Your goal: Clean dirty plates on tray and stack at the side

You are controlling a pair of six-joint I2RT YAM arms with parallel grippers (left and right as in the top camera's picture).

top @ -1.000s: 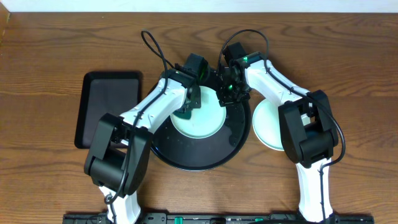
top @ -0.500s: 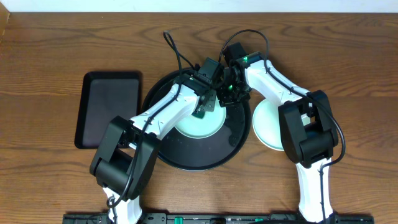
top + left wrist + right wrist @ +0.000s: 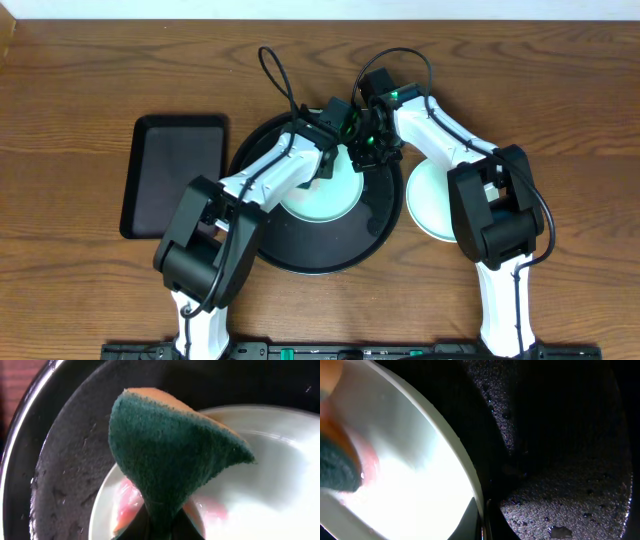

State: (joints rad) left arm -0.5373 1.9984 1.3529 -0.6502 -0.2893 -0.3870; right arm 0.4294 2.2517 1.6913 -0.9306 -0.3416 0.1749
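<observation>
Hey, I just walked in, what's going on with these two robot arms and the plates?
The left gripper is pinching a green sponge and has it over a mint plate on the round black tray. Red smears show on that plate, so it is not yet clean. The right gripper appears to have its jaws clamped on the plate's rim, steadying it. Another pale plate lies on the table just right of the tray.

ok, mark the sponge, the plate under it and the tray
sponge (image 3: 170, 455): left wrist view, green scrub face.
plate (image 3: 338, 200): overhead view, bare middle.
tray (image 3: 310, 252): overhead view, bare floor near the rim.
</observation>
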